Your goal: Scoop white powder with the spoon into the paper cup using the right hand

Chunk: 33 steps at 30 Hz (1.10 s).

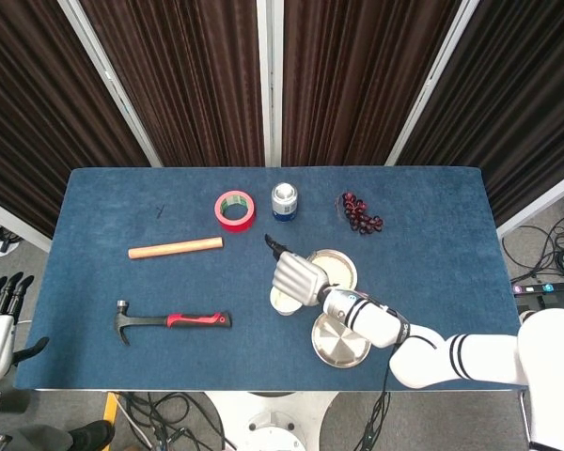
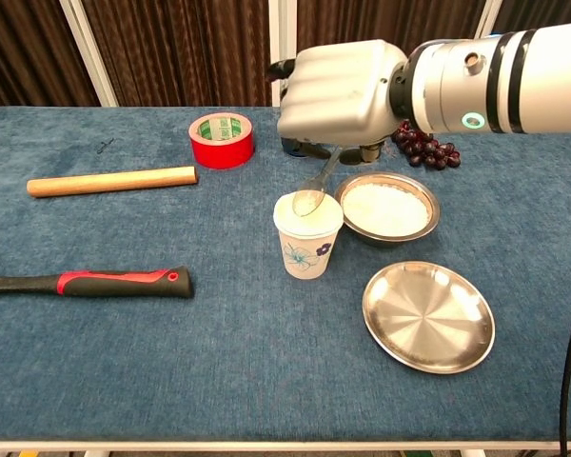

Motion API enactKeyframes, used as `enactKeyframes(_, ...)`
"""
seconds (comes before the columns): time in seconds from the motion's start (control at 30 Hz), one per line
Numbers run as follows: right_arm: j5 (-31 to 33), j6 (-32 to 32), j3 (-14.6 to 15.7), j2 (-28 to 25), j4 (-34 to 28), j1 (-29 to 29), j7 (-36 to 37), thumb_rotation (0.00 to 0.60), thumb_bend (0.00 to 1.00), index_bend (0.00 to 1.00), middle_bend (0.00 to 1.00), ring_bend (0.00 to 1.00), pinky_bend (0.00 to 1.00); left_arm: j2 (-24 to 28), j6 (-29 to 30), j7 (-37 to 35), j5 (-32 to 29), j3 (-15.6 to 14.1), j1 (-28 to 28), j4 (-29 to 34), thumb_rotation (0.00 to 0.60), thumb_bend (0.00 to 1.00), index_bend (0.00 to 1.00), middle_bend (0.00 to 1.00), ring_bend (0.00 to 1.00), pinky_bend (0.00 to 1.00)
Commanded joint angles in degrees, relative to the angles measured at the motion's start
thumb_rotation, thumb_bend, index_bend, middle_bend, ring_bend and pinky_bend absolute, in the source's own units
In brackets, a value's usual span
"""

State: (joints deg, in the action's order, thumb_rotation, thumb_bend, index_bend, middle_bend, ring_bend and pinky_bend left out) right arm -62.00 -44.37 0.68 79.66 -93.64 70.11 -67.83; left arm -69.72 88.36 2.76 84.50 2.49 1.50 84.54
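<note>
We hold the small clear plastic spoon (image 2: 311, 195) in our right hand (image 2: 341, 90), fingers closed on its handle, the bowl end tipped down over the mouth of the white paper cup with a blue flower print (image 2: 307, 235). The white powder sits in the round steel bowl (image 2: 387, 207), just beside the cup on its right. To tip well, we judge the spoon should stay centred over the rim and turn slowly, so nothing spills onto the blue cloth-covered table (image 2: 219, 352).

The empty steel plate (image 2: 428, 316) lies near the bowl, toward the front edge. Open cloth lies left of the cup before the red-handled hammer (image 2: 95, 282). Our left hand (image 1: 0, 315) hangs off the table's left edge, fingers apart, holding nothing.
</note>
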Motion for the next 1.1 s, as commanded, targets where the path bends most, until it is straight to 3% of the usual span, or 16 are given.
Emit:
enactKeyframes(0.03,0.5,-3.0,2.7,1.2,-1.0,2.7,-9.1,0.600,0.32,0.65,0.60,0.29,0.03,-0.2,0.1,-0.4,0.1,0.0,0.0,-0.4,0.600,0.02,0.13,0.18,0.04,0.12)
enactKeyframes(0.47,-2.6,-8.9,5.8,3.2,-2.0,2.2,-21.4,0.600,0.33,0.65,0.60,0.28,0.00,-0.4,0.0,-3.1,0.3,0.0,-0.1,-1.7,0.600,0.02,0.13,0.18,0.04,0.12)
enactKeyframes(0.7,-2.0,-12.3,5.7,4.3,-2.5,0.4,-24.4,0.600,0.33,0.66,0.60,0.29,0.00,-0.3,-0.1,-2.4,0.2,0.2,0.1,-1.4,0.600,0.02,0.13,0.18,0.04,0.12)
enactKeyframes(0.8,0.3,-12.3,5.2,4.4,-3.5,-0.4,-23.1,0.600,0.33,0.66,0.60,0.29,0.00,-0.4,0.0,-2.2,0.1,0.3,0.0,-1.3,0.600,0.02,0.13,0.18,0.04,0.12)
enactKeyframes(0.93,-1.7,-14.0,5.1,3.8,-3.7,-1.7,-20.7,0.600,0.33,0.66,0.60,0.29,0.00,-0.6,-0.1,-2.3,0.1,0.3,0.1,-1.8,0.600,0.02,0.13,0.18,0.04,0.12)
enactKeyframes(1.1,-2.6,-16.6,3.3,2.6,-4.6,-5.4,-10.2,0.600,0.33,0.66,0.60,0.28,0.00,-0.8,0.2,-2.3,0.4,0.5,0.2,-2.2,0.600,0.02,0.13,0.18,0.04,0.12)
